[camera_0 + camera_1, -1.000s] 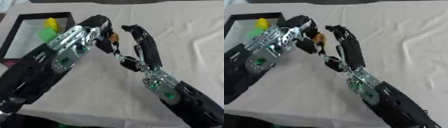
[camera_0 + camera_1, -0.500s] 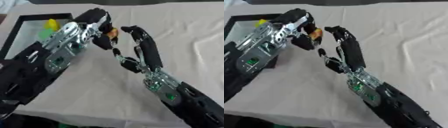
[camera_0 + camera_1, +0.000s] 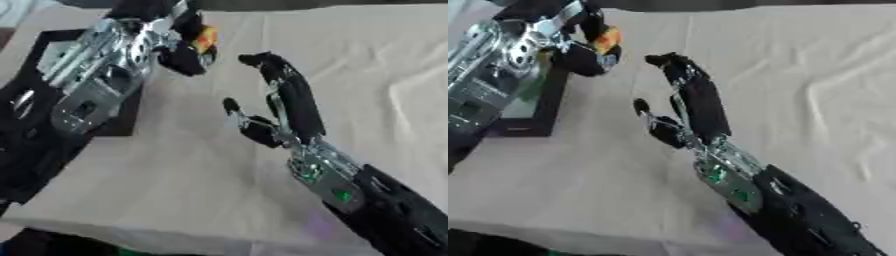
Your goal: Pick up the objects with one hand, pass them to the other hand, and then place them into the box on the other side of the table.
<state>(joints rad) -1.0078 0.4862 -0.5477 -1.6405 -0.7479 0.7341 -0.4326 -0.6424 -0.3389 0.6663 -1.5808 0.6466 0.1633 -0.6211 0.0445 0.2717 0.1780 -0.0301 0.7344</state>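
Observation:
My left hand (image 3: 179, 47) is raised at the upper left with its fingers curled round a small orange object (image 3: 206, 36). It hovers beside the right rim of the black box (image 3: 534, 107), most of which my left arm covers. My right hand (image 3: 284, 102) stands in the middle of the table, fingers bent and pointing left, thumb spread, holding nothing. A gap of cloth separates the two hands.
A cream cloth (image 3: 367, 70) covers the table, creased at the right. The box's inside is hidden behind my left forearm (image 3: 83, 95). The table's near edge runs along the bottom of both views.
My left hand has carried the orange object up and left, away from my right hand and toward the box. My right hand stays open in place. The camera has not shifted.

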